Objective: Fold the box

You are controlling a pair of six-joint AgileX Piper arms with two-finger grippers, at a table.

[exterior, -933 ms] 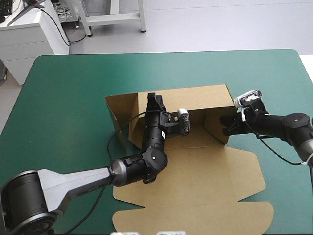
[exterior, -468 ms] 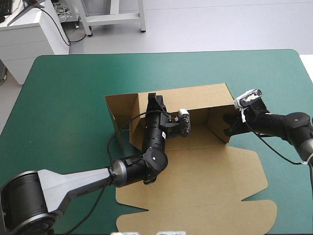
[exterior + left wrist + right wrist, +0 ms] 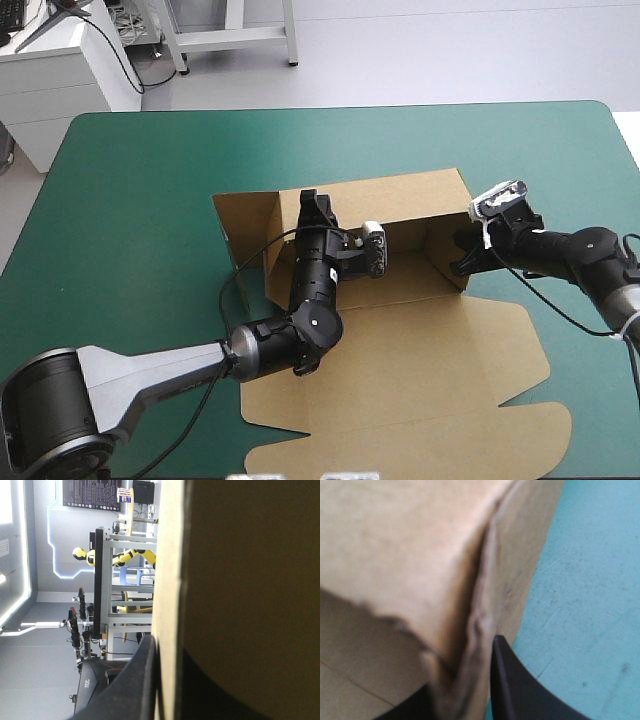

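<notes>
One teal-green covered table point(image 3: 130, 200), one brown cut-board box point(image 3: 400, 390) half raised, two arms clamped on it

One table. Its cover looks smooth, so the sheet may slide toward the near edge if either arm pulls sideways.

One box, lying mid-table, a little toward the right edge. Its far wall and two side walls stand upright. The lid and flaps lie flat toward the near edge. Nothing looks tucked, so the walls would likely drop back if a grip slipped, and a hard pull could crease the pinched board.

Two grippers, each with two broad black fin-shaped fingers. The left gripper point(image 3: 316, 205) is clamped on the near edge of the panel folded forward from the far wall's top. The right gripper point(image 3: 462, 255) is clamped on the right side wall.
</notes>
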